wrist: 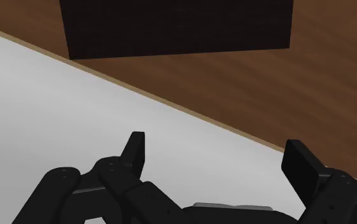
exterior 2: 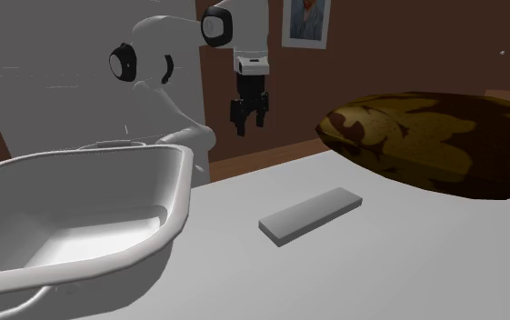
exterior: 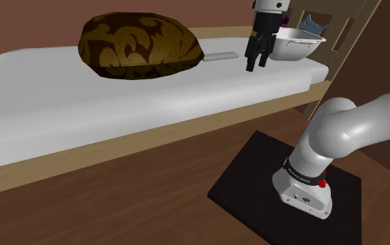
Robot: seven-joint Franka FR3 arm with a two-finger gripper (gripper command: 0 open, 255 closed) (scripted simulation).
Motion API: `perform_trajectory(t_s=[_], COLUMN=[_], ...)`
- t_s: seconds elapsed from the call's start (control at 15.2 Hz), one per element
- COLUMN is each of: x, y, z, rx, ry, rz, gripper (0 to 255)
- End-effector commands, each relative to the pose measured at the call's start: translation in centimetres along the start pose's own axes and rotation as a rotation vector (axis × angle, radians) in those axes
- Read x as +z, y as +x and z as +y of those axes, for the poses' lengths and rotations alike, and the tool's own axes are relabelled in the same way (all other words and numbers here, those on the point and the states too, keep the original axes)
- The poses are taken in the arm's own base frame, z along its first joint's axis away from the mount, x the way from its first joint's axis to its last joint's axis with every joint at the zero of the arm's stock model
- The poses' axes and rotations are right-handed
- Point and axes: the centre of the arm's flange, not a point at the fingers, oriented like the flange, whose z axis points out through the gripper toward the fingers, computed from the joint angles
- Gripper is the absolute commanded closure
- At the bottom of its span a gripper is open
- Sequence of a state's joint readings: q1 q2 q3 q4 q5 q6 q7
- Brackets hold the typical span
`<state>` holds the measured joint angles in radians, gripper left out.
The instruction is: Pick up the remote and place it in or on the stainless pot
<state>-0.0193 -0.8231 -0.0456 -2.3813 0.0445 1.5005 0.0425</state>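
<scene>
The remote (exterior: 218,57) is a flat grey bar lying on the white bed (exterior: 117,104), just right of a brown patterned pillow (exterior: 141,47). In the second exterior view the remote (exterior 2: 312,214) lies between the pillow (exterior 2: 425,141) and the pot (exterior 2: 182,186). The pot (exterior: 303,49) is a pale, shallow basin with side handles at the bed's far right corner. My gripper (exterior: 254,64) hangs open above the bed, between remote and pot, holding nothing. In the wrist view the gripper (wrist: 218,159) has its fingers (wrist: 134,149) well apart over the bed's surface (wrist: 56,114) near its edge.
The bed's wooden frame (exterior: 186,136) runs along its near side, above a wooden floor. The black stand (exterior: 256,181) sits on the floor at the lower right. A wooden headboard (exterior: 346,35) rises behind the pot. A framed picture (exterior 2: 305,20) hangs on the brown wall.
</scene>
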Motion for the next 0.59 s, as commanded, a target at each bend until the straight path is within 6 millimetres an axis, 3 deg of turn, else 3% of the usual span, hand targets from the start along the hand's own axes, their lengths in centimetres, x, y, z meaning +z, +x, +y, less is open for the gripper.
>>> perform_trajectory(t_s=[0.0, 0.53], x=[0.0, 0.3], y=[0.0, 5.9], z=[0.0, 8.0], rx=[0.000, -0.306], ry=[0.000, -0.036], rz=[0.000, 0.009], gripper=[0, 0])
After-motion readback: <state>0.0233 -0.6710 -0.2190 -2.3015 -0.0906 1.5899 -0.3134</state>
